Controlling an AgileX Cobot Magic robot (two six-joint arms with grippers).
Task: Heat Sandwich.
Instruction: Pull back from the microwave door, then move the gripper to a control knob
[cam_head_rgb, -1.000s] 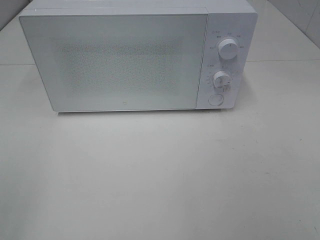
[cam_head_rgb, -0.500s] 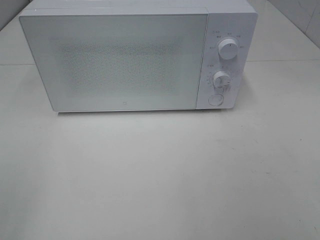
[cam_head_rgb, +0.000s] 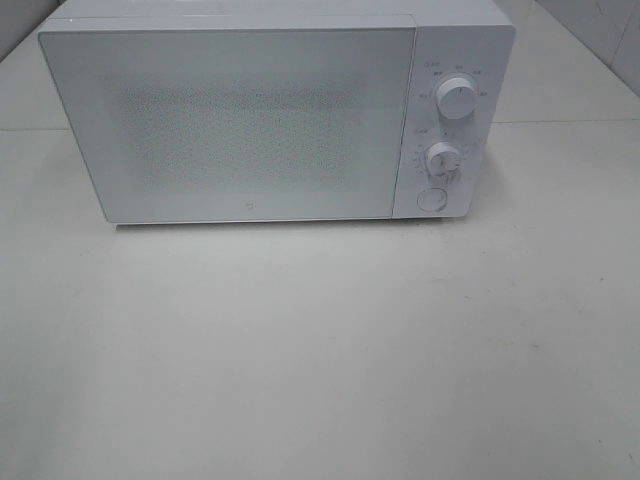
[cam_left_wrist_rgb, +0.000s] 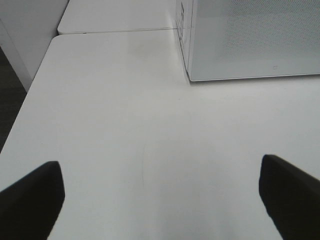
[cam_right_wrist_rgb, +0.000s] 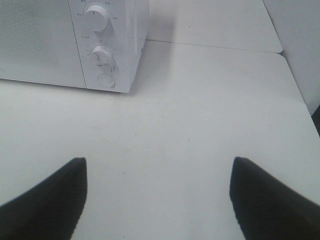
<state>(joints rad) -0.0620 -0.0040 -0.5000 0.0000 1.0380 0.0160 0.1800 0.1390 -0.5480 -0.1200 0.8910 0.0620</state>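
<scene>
I have both arms drawn back to the near side of the bench (cam_head_rgb: 320, 350), out of the high camera's sight. In the wrist views, the left gripper (cam_left_wrist_rgb: 160, 197) is spread wide with nothing between its fingers. The right gripper (cam_right_wrist_rgb: 160, 197) is also well open and empty, with only bare bench beneath it. The microwave (cam_head_rgb: 270, 110) sits at the far side, and its door (cam_head_rgb: 240, 125) is shut flush. I cannot find the sandwich in any view: it is not on the bench in front of the microwave or in either gripper. The speckled door panel hides whatever may be inside, so I cannot tell whether the sandwich is in there. By my reading this is a pause between steps, either before loading or with the food already shut in, and I can't settle which from here. Either way, the next move belongs to the control panel on the right end, which carries the upper knob (cam_head_rgb: 456, 100), the lower knob (cam_head_rgb: 442, 158) and the round button (cam_head_rgb: 431, 199) below them. My right gripper faces that end, so I would bring it forward and narrow its fingers first. The controls are small and set close together, so the approach must be square to avoid nudging the wrong one.
</scene>
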